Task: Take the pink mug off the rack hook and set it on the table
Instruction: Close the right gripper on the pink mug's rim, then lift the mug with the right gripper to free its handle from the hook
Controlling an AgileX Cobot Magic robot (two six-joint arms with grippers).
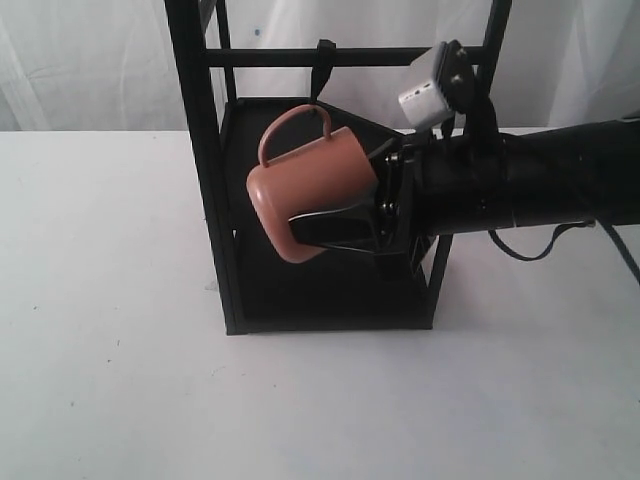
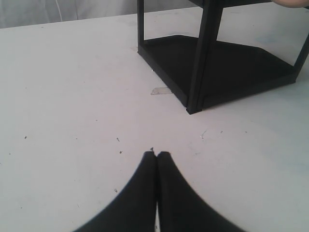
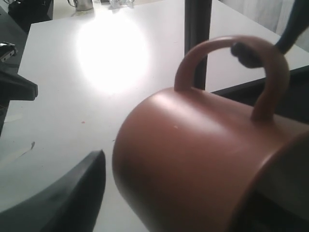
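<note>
Two arms | left gripper [image 2: 155, 162]: my fingers pressed together above the table [image 2: 58, 96] | right gripper [image 1: 352, 200]: my fingers flank the pink mug [image 1: 305, 180], clamping not discernible | mug: tilted, handle loop at the rack hook [image 1: 325, 72], over the black tray [image 1: 330, 290].

— Where's the pink mug [image 3: 193, 159]?
— Tipped sideways, handle up, the rack hook [image 3: 244, 52] poking through the loop, I think; it's blurred.
— And the gripper finger [image 3: 63, 203]?
— Beside the mug's base, not touching.
</note>
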